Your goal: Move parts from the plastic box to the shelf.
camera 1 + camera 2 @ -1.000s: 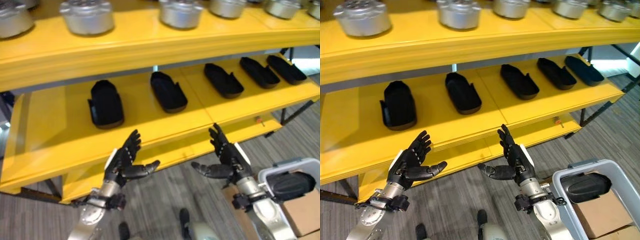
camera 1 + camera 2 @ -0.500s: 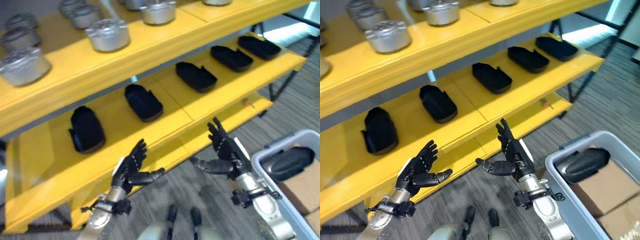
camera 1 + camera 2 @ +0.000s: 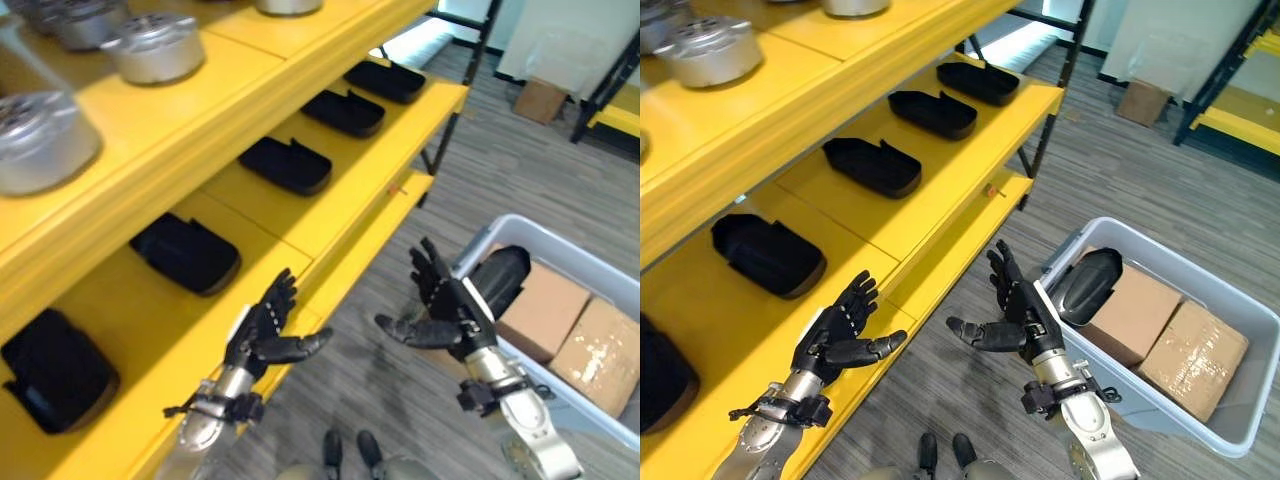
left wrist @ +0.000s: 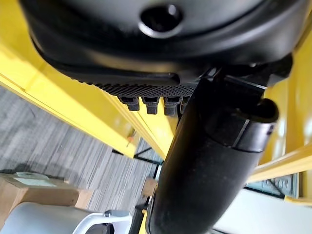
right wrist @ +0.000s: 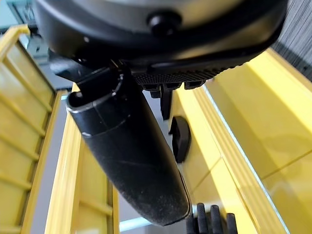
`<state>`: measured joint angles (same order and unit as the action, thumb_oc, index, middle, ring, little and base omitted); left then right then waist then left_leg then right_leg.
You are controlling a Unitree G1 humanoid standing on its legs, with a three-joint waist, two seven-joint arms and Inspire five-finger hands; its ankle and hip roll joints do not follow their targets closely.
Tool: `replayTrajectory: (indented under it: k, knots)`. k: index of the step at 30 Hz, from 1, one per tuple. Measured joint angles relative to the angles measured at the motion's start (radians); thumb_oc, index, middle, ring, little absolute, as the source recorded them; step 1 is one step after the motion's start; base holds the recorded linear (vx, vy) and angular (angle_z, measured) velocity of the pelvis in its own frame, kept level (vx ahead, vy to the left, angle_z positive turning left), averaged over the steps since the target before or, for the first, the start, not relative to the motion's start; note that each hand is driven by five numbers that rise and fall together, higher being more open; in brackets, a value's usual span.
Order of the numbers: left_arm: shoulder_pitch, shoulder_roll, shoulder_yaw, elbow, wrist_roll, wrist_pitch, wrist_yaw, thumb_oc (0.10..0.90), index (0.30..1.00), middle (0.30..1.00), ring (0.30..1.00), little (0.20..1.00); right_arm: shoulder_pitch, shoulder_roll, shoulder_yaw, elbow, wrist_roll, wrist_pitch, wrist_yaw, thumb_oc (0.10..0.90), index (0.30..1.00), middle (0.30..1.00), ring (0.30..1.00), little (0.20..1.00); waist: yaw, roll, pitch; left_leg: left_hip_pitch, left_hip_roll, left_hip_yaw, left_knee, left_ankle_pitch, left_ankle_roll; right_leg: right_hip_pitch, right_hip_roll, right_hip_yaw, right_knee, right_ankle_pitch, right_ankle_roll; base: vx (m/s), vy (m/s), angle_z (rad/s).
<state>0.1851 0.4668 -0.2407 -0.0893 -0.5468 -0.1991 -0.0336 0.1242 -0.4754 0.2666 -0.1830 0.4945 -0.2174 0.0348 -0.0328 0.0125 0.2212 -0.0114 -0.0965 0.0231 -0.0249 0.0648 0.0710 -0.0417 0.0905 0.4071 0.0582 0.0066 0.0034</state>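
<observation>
A grey plastic box (image 3: 1160, 405) stands on the floor at the right. In it a black moulded part (image 3: 1085, 285) leans at the far end beside two cardboard boxes (image 3: 1130, 318). The yellow shelf (image 3: 970, 175) runs along the left, with several black parts (image 3: 872, 165) in a row on its middle level. My left hand (image 3: 835, 338) is open and empty, held over the shelf's front edge. My right hand (image 3: 1018, 318) is open and empty too, palm towards the left hand, just left of the box. A black part (image 5: 180, 139) on the shelf shows past the right thumb.
Silver metal housings (image 3: 710, 50) line the shelf's top level. A black shelf leg (image 3: 1040, 165) stands between the shelf and the box. A cardboard box (image 3: 1143, 100) sits on the floor far off, near another yellow rack (image 3: 1250, 105). Grey carpet lies between.
The camera has swung to the right, so the shelf now runs off to the left and the whole plastic box has come into view. Both hands stay open and empty in front.
</observation>
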Motion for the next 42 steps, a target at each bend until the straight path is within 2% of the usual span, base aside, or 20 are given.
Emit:
replayTrajectory:
  k: [4,5,6,9,10,12,13,16,17,18,23,27,28,30,33,34,36,39,40,42]
  knots:
    - [-0.031,0.008,0.001,0.003,0.002,-0.002,0.003,0.900,1.000,1.000,1.000,1.000,-0.027,0.014,0.052,0.027,0.001,0.008,0.004,0.900,1.000,1.000,1.000,1.000,-0.014,0.002,0.001,0.043,0.008,0.002,-0.005,-0.006,0.008,0.001,0.016,0.006,0.042,0.000,0.026,0.04,0.032,-0.40]
    - [-0.039,0.022,0.003,0.003,0.003,-0.005,0.006,0.900,1.000,1.000,1.000,1.000,-0.048,0.020,0.068,0.046,0.000,0.010,0.009,0.900,1.000,1.000,1.000,1.000,-0.013,0.009,0.001,0.051,0.029,0.011,-0.021,-0.018,0.016,-0.037,0.044,-0.010,0.099,-0.005,0.053,0.02,0.003,-0.84]
    - [-0.052,0.031,0.010,0.008,0.003,-0.007,0.008,0.900,1.000,1.000,1.000,1.000,-0.088,0.028,0.082,0.073,-0.001,0.009,0.009,0.900,1.000,1.000,1.000,1.000,0.008,0.017,0.002,0.055,0.054,0.063,-0.054,-0.021,0.021,-0.107,0.037,-0.137,0.169,-0.047,0.146,0.04,-0.013,-1.20]
    - [-0.051,0.014,0.009,0.042,0.003,-0.006,0.027,0.900,1.000,1.000,1.000,1.000,-0.160,0.037,0.114,0.112,-0.002,0.026,0.007,0.900,1.000,1.000,1.000,1.000,0.037,0.026,0.009,0.049,0.057,0.193,-0.054,-0.031,0.031,-0.216,-0.119,-0.344,0.190,-0.061,0.148,0.08,-0.049,-1.36]
    - [-0.038,0.010,0.009,0.051,0.002,-0.004,0.028,0.900,1.000,1.000,1.000,1.000,-0.185,0.038,0.125,0.113,-0.003,0.028,0.008,0.900,1.000,1.000,1.000,1.000,0.041,0.040,0.017,0.048,0.061,0.247,-0.054,-0.039,0.028,-0.257,-0.210,-0.453,0.134,-0.043,0.151,0.17,-0.110,-1.27]
    - [-0.026,0.006,0.007,0.059,0.003,0.001,0.023,0.900,1.000,1.000,1.000,1.000,-0.179,0.038,0.128,0.111,-0.003,0.029,0.002,0.900,1.000,1.000,1.000,1.000,0.021,0.040,0.019,0.047,0.056,0.261,-0.055,-0.046,0.023,-0.260,-0.290,-0.490,0.008,0.023,0.161,0.27,-0.186,-0.75]
    - [-0.020,-0.004,0.011,0.060,0.003,-0.003,0.023,0.900,1.000,1.000,1.000,1.000,-0.150,0.045,0.119,0.110,-0.011,0.030,-0.012,0.900,1.000,1.000,1.000,1.000,0.003,0.014,0.016,0.050,0.057,0.267,-0.054,-0.066,-0.009,-0.252,-0.324,-0.510,-0.079,0.056,0.165,0.21,-0.166,-0.17]
    - [-0.010,-0.021,0.008,0.066,0.004,-0.002,0.020,0.900,1.000,1.000,1.000,1.000,-0.078,0.044,0.101,0.108,-0.019,0.032,-0.014,0.900,1.000,1.000,1.000,1.000,-0.014,-0.042,-0.003,0.051,0.056,0.231,-0.054,-0.071,-0.042,-0.173,-0.304,-0.501,-0.089,0.105,0.143,0.23,-0.224,0.34]
    - [-0.008,-0.029,0.008,0.069,0.004,0.001,0.022,0.900,1.000,1.000,1.000,1.000,-0.064,0.036,0.101,0.110,-0.019,0.034,-0.014,0.900,1.000,1.000,1.000,1.000,-0.021,-0.051,-0.008,0.052,0.060,0.205,-0.054,-0.068,-0.065,-0.143,-0.293,-0.488,-0.126,0.171,0.123,0.28,-0.256,0.67]
    - [-0.007,-0.036,0.008,0.068,0.004,0.002,0.020,0.900,1.000,1.000,1.000,1.000,-0.056,0.030,0.099,0.110,-0.019,0.037,-0.014,0.900,1.000,1.000,1.000,1.000,-0.022,-0.046,-0.009,0.053,0.080,0.187,-0.054,-0.061,-0.085,-0.132,-0.272,-0.506,-0.133,0.214,0.101,0.26,-0.254,0.46]
    - [-0.016,-0.048,0.008,0.067,0.003,0.002,0.022,0.900,1.000,1.000,1.000,1.000,-0.081,0.010,0.084,0.110,-0.018,0.041,-0.013,0.900,1.000,1.000,1.000,1.000,-0.018,-0.022,-0.019,0.045,0.220,0.142,0.033,-0.063,-0.129,-0.072,-0.142,-0.567,-0.145,0.149,0.011,0.23,-0.263,0.14]
    - [-0.013,-0.052,0.010,0.066,0.003,0.001,0.021,0.900,1.000,1.000,1.000,1.000,-0.083,0.000,0.073,0.104,-0.007,0.037,-0.009,0.900,1.000,1.000,1.000,1.000,-0.008,-0.040,-0.020,-0.090,0.254,0.065,0.425,-0.076,-0.156,-0.028,-0.117,-0.554,-0.119,0.089,-0.064,0.18,-0.208,-0.22]
    - [0.003,-0.053,0.008,0.065,0.003,0.003,0.016,0.900,1.000,1.000,1.000,1.000,-0.071,-0.014,0.066,0.102,0.000,0.033,0.000,0.900,1.000,1.000,1.000,1.000,-0.007,-0.028,-0.023,-0.181,0.267,-0.038,0.634,-0.014,-0.196,-0.025,-0.077,-0.532,-0.069,0.049,-0.096,0.21,-0.147,-0.53]
    - [0.007,-0.049,0.009,0.059,0.003,0.002,0.006,0.900,1.000,1.000,1.000,1.000,-0.038,-0.018,0.053,0.096,0.000,0.035,0.001,0.900,1.000,1.000,1.000,1.000,0.012,-0.062,-0.022,-0.301,0.242,-0.077,0.779,-0.063,-0.183,-0.010,-0.078,-0.493,-0.059,0.039,-0.096,0.14,0.008,-0.50]
    - [0.007,-0.051,0.006,0.060,0.002,0.007,-0.003,0.900,1.000,1.000,1.000,1.000,-0.019,-0.021,0.028,0.090,0.000,0.035,0.000,0.900,1.000,1.000,1.000,1.000,-0.002,-0.075,-0.017,-0.392,0.218,-0.030,0.599,-0.089,-0.164,0.009,-0.067,-0.466,-0.090,0.028,-0.070,0.26,0.170,-0.50]
    - [0.002,-0.054,0.007,0.081,0.002,0.007,-0.002,0.900,1.000,1.000,1.000,1.000,-0.019,-0.011,0.027,0.108,0.000,0.035,0.000,0.900,1.000,1.000,1.000,1.000,0.015,-0.085,-0.013,-0.324,0.223,-0.011,0.248,-0.056,-0.155,0.036,-0.058,-0.419,-0.109,0.026,-0.043,0.17,0.141,-0.59]
    - [0.004,-0.053,0.007,0.102,0.002,0.009,0.000,0.900,1.000,1.000,1.000,1.000,-0.025,-0.011,0.026,0.121,0.000,0.035,-0.005,0.900,1.000,1.000,1.000,1.000,0.015,-0.068,-0.008,-0.274,0.234,-0.036,0.028,-0.005,-0.161,0.075,-0.035,-0.417,-0.117,0.042,-0.065,0.24,0.184,-0.77]
    - [0.003,-0.057,0.009,0.115,0.002,0.008,0.001,0.900,1.000,1.000,1.000,1.000,-0.010,-0.007,0.024,0.120,-0.001,0.031,-0.010,0.900,1.000,1.000,1.000,1.000,0.012,-0.051,-0.010,-0.271,0.215,-0.128,0.023,0.039,-0.171,0.128,-0.012,-0.371,-0.131,-0.004,-0.001,0.33,0.282,-0.76]
    - [0.001,-0.058,0.012,0.119,0.002,0.008,0.001,0.900,1.000,1.000,1.000,1.000,-0.006,0.006,0.018,0.122,-0.001,0.031,-0.008,0.900,1.000,1.000,1.000,1.000,0.011,-0.048,-0.010,-0.243,0.215,-0.141,0.005,0.051,-0.163,0.142,-0.007,-0.361,-0.129,-0.008,-0.017,0.27,0.294,-0.90]
    - [0.000,-0.055,0.013,0.119,0.002,0.009,-0.005,0.900,1.000,1.000,1.000,1.000,0.016,0.018,0.007,0.108,0.000,0.031,-0.006,0.900,1.000,1.000,1.000,1.000,0.005,-0.042,-0.011,-0.186,0.197,-0.047,0.002,0.071,-0.133,0.180,-0.015,-0.339,-0.141,-0.011,-0.019,0.22,0.294,-0.85]
